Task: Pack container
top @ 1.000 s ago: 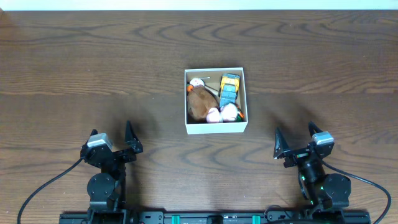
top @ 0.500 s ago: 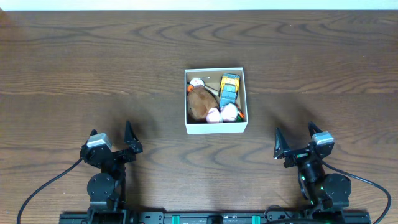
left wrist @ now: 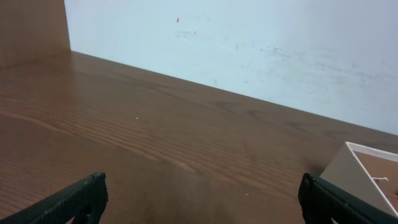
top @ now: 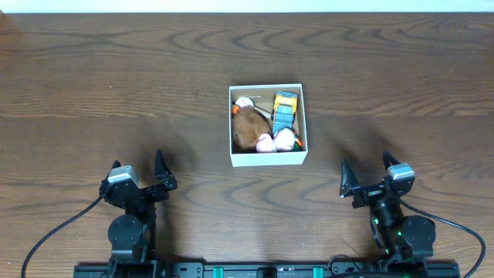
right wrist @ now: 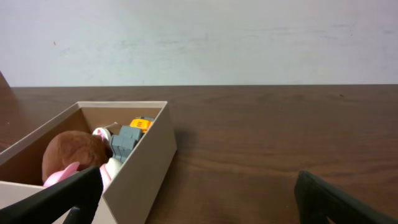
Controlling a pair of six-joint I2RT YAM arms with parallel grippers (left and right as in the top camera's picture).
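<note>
1 container [top: 268, 160] holds 1 truck [top: 285, 110]. Left gripper [top: 137, 160], right gripper [top: 366, 161]: jaws wide, empty.

Sits folded back at the near edge, arms well apart. Holds the left gripper [top: 137, 159] with jaws spread wide, grasping nothing. Holds the right gripper [top: 365, 159] the same way, spread and bare. Points both forward and level; shows only dark fingertips [left wrist: 81, 199] at the lower corners of each wrist view.
</note>
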